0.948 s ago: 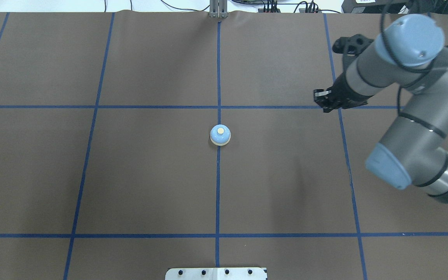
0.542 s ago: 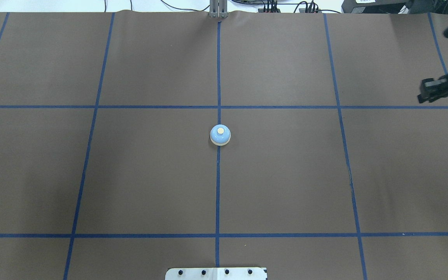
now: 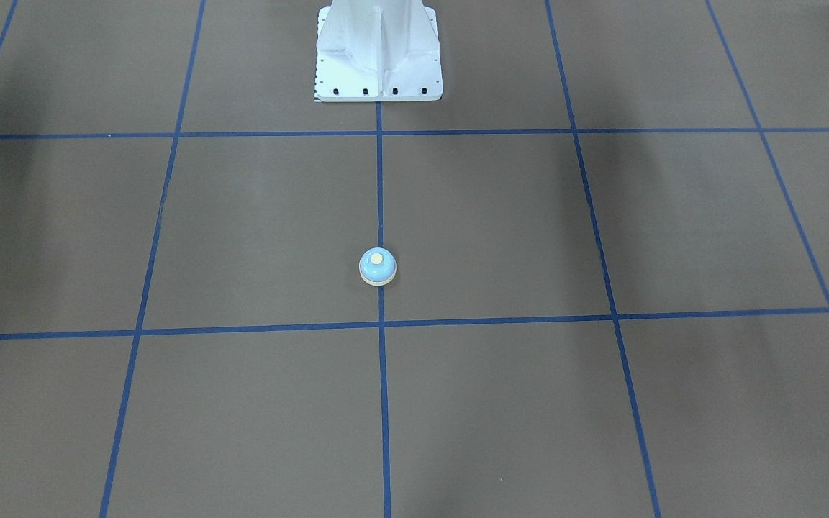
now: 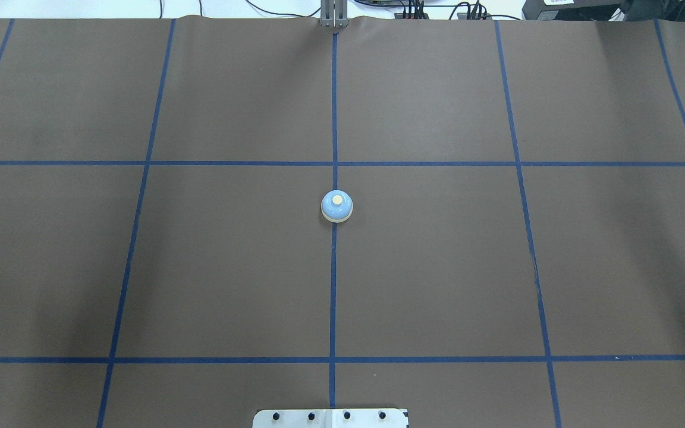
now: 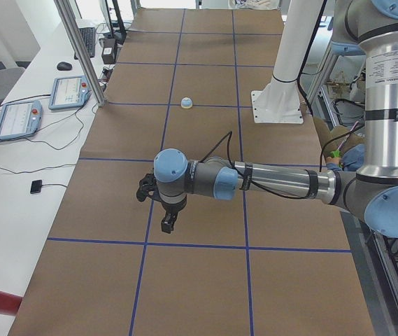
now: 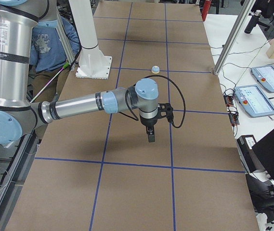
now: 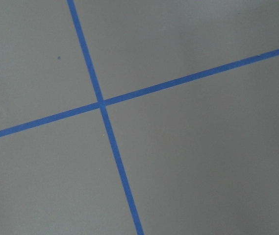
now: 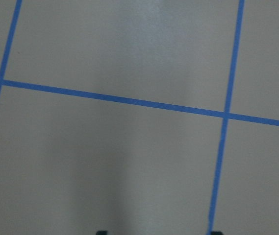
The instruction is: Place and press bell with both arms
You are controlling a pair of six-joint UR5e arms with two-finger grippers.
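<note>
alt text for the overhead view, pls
A blue bell sits on the centre line of a blue tape grid on a brown table. A white base plate shows at the bottom edge; cables run along the top edge.

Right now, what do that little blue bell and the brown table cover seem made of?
The bell: probably painted metal, a smooth light-blue dome with faint sheen; its cream button looks plastic, though unsure. The table cover: likely matte brown paper, dull and flat.

Lt-blue bell (image 4: 336, 207) upright, untouched
</note>
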